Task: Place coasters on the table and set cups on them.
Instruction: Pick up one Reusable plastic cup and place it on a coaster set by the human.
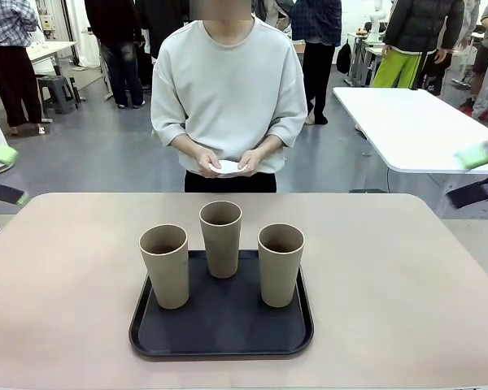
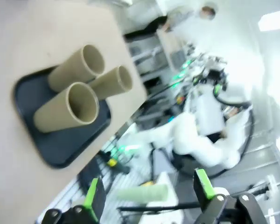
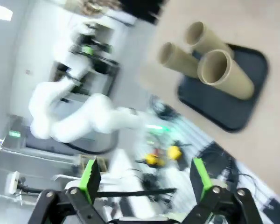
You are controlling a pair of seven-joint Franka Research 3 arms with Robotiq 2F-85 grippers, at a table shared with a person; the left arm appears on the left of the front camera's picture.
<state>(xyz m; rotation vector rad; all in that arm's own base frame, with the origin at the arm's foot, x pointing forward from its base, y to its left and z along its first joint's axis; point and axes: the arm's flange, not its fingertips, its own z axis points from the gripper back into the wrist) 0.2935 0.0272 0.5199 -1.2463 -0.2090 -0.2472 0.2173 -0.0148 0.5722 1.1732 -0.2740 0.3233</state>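
Observation:
Three tan cups point(image 1: 165, 264) point(image 1: 220, 237) point(image 1: 281, 262) stand upright on a black tray point(image 1: 220, 329) in the middle of the beige table point(image 1: 390, 284). At the far side a person holds the white coasters point(image 1: 226, 167) in both hands, above the table's far edge. My left gripper point(image 1: 4, 173) hovers at the left edge, open and empty. My right gripper point(image 1: 478, 173) hovers at the right edge, also open and empty. In the left wrist view the cups point(image 2: 77, 107) lie beyond its open gripper point(image 2: 148, 191). The right wrist view has the cups point(image 3: 224, 74) far past its open gripper point(image 3: 144, 179).
A white table point(image 1: 407, 122) stands behind at the right. People stand farther back in the room. Bare tabletop lies on both sides of the tray and in front of the person.

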